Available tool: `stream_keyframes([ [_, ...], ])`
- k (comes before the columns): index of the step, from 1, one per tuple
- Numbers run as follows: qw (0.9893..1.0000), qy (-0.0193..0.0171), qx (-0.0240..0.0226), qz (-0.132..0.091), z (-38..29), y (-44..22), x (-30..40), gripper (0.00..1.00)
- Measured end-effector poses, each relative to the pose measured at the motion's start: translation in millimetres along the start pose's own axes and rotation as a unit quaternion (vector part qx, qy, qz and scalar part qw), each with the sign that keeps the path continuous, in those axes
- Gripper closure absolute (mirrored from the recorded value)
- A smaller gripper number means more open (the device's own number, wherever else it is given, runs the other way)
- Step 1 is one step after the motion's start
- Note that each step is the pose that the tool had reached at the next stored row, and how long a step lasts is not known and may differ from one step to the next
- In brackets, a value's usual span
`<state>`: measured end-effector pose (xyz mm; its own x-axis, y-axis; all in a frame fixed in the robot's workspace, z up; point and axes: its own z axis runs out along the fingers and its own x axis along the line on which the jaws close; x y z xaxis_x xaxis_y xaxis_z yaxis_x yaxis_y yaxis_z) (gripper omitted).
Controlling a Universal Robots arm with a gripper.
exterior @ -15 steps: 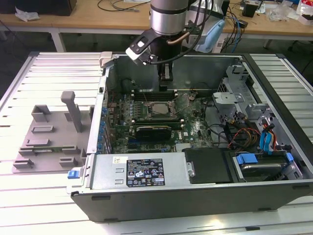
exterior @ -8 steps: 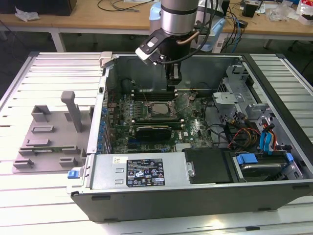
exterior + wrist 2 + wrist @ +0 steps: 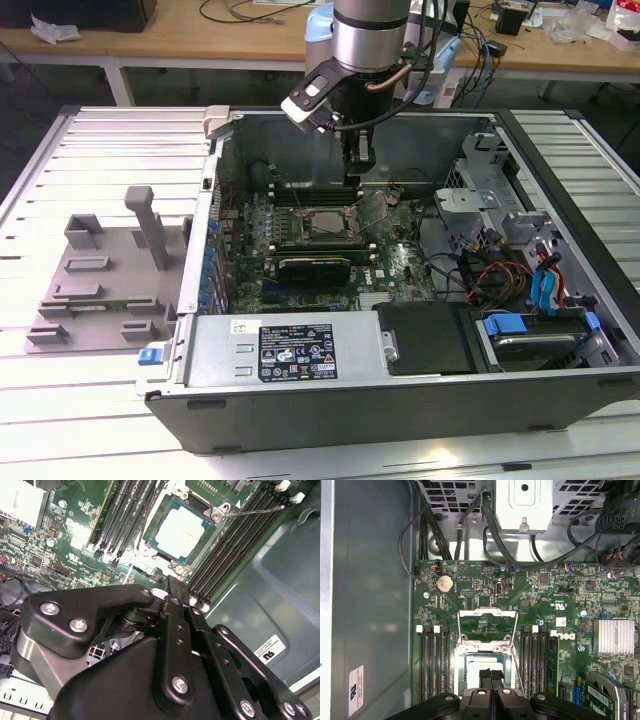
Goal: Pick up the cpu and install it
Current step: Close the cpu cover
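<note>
The cpu (image 3: 180, 531), a flat square chip with a silver top, lies inside the black-framed socket (image 3: 150, 522) on the green motherboard (image 3: 400, 262); in the exterior view the cpu (image 3: 325, 223) sits mid-board. The socket's metal load plate (image 3: 485, 622) stands hinged open. My gripper (image 3: 356, 172) hangs just above the board behind the socket, apart from the chip. In both wrist views its black fingers (image 3: 484, 674) are pressed together with nothing between them. The gripper (image 3: 172, 581) is clear of the socket's near edge.
The open computer case (image 3: 300, 350) walls in the board on all sides. Memory slots (image 3: 432, 660) flank the socket, and a heatsink (image 3: 614, 636) and cables (image 3: 445, 530) lie nearby. A grey plastic tray (image 3: 100, 275) with upright blocks rests on the slatted table at the exterior view's left.
</note>
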<state>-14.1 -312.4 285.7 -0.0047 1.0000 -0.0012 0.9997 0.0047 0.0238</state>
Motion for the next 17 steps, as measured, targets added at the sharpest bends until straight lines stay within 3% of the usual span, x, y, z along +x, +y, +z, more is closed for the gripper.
stream_keyframes([
  [4,1.0000,0.0000,0.0000,0.000,0.0,0.1,0.0,0.89],
  [6,1.0000,0.0000,0.0000,0.000,0.2,7.6,0.0,0.89],
  [11,1.0000,0.0000,0.0000,0.000,0.4,18.8,-0.1,0.89],
  [17,1.0000,0.0000,0.0000,0.000,0.6,24.6,-0.1,0.89],
])
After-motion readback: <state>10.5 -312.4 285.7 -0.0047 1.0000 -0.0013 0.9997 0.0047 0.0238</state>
